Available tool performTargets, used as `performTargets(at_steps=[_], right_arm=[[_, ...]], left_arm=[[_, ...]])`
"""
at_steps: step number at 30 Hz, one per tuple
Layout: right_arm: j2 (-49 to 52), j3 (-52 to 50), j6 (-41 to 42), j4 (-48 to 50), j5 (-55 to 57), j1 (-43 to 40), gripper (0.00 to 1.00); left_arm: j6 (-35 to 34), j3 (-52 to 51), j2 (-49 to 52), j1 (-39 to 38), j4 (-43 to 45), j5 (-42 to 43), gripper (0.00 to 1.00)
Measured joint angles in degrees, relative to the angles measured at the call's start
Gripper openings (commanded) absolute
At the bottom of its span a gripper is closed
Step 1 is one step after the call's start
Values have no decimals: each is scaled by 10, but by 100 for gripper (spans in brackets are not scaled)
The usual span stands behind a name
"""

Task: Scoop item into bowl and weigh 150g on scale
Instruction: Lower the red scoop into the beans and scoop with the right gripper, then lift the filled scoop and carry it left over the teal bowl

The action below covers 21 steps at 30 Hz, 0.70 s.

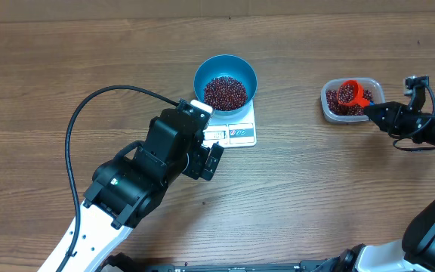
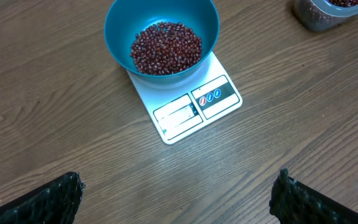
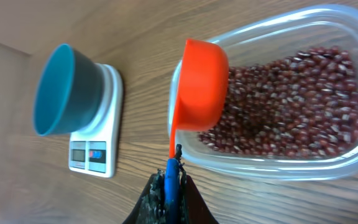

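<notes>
Overhead view, scooping stage. The blue bowl (image 1: pixel 201 78) sits on the white scale (image 1: pixel 242 134) at upper centre of the frame, and a layer of beans (image 1: pixel 225 92) already covers its floor. The clear tub (image 1: pixel 326 106) of beans stands at upper right, well apart from the bowl.

The right gripper (image 1: pixel 374 112) is clamped on the handle of the orange scoop (image 1: pixel 350 93). The scoop cup lies over the tub, and its interior looks dark, as if loaded, though this cannot be confirmed. The handle's long axis runs from the cup at upper left down to the gripper at lower right, so it already points roughly toward the bowl.

In the right wrist view the fingers (image 3: pixel 154 199) pinch the handle tightly at bottom centre. The bowl lies at centre left of that frame, across bare table from the tub.

In the left wrist view the left gripper (image 2: pixel 178 186) stands spread wide and empty, with its fingertips at the two lower corners. The bowl and scale are directly ahead at upper centre, with the display window turned toward this camera.

The coming move likely turns on one relation: the bowl lies leftward of the scoop across bare table. The left arm is nearer the bowl, but the right arm carries the scoop. The display digits are too small to read, so the remaining weight cannot be judged.
</notes>
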Motion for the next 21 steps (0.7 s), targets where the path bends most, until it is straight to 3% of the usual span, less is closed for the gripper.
performTargets(at_steps=[12,21], right_arm=[[0,0,0,-5,-123,5,4],[0,0,0,1,-154,82,4]], left_arm=[[0,0,0,0,0,0,100],[0,0,0,0,0,0,100]])
